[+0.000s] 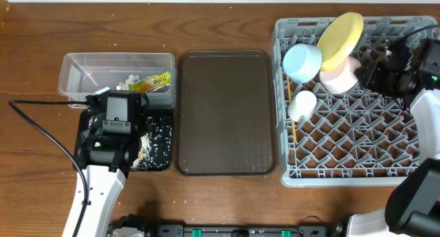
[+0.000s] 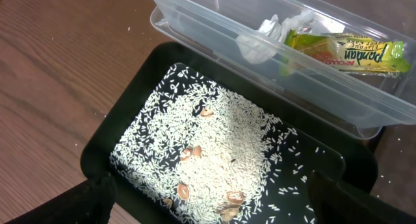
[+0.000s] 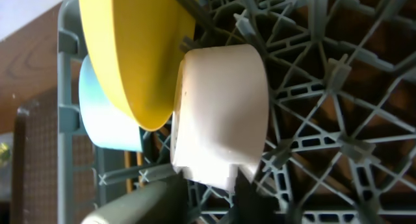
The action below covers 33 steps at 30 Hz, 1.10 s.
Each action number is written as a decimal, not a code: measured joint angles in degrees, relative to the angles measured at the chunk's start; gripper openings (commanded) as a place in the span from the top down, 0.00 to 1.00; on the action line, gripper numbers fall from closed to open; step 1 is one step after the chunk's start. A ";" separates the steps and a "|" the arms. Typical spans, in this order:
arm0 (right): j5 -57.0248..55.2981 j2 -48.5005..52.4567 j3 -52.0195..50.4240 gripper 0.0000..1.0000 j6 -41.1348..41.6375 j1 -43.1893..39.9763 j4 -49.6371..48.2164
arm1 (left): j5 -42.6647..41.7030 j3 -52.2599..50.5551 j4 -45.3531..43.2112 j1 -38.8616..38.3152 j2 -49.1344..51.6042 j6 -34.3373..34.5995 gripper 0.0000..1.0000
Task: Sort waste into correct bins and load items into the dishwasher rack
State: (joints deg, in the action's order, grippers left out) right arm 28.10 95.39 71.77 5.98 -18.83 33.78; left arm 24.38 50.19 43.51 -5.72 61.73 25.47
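**Figure.** Overhead view with both wrist views, read left to right against the dark brown serving tray (image 1: 227, 113).

- **Left of the serving tray, far side:** the clear plastic tub (image 1: 75, 65) holds the crumpled white tissue (image 2: 260, 39) and the yellow-green snack wrapper (image 2: 344, 52) side by side.
- **Left of the serving tray, near side:** the glossy black tray (image 2: 120, 104) lies just beside the tub. It carries the loose white rice grains (image 2: 221, 139), with a few brown scraps among them.
- **Left gripper** (image 2: 211, 195): it hangs over the black tray, jaws spread wide and empty.
- **Right of the serving tray:** the grey dishwasher rack (image 1: 357, 148).
  - In the rack's far part, nearest the serving tray, stand the light blue bowl (image 1: 302, 62), the yellow plate (image 1: 340, 39) tilted on edge, and the pale pink bowl (image 1: 338, 77) against the plate.
  - The small white cup (image 1: 301, 105) and the thin chopsticks (image 1: 293, 130) sit along the rack wall next to the serving tray.
- **Right gripper** (image 1: 371, 75): its fingers flank the pink bowl's edge; whether they clamp it cannot be told
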 measured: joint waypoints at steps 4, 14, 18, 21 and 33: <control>-0.17 0.00 0.00 0.99 2.03 2.23 -1.55 | 0.00 0.00 -0.02 0.00 0.00 0.00 0.04; -4.46 2.75 0.00 0.99 4.00 6.99 -5.16 | 0.00 0.00 0.00 0.00 0.00 -0.02 0.04; -5.31 6.69 0.00 0.99 4.13 7.08 -7.76 | 0.00 0.00 0.00 0.00 0.00 0.00 0.04; -4.66 7.96 0.00 0.99 4.07 7.15 -7.98 | 0.00 0.00 0.00 0.00 0.00 0.00 0.04; -26.12 -1.33 0.02 0.99 2.62 7.78 2.93 | 0.00 0.00 -0.02 0.00 0.00 -0.02 0.04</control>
State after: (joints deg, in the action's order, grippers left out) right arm 1.98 94.06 71.79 8.60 -11.05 36.71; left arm 24.38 50.19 43.48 -5.72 61.73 25.45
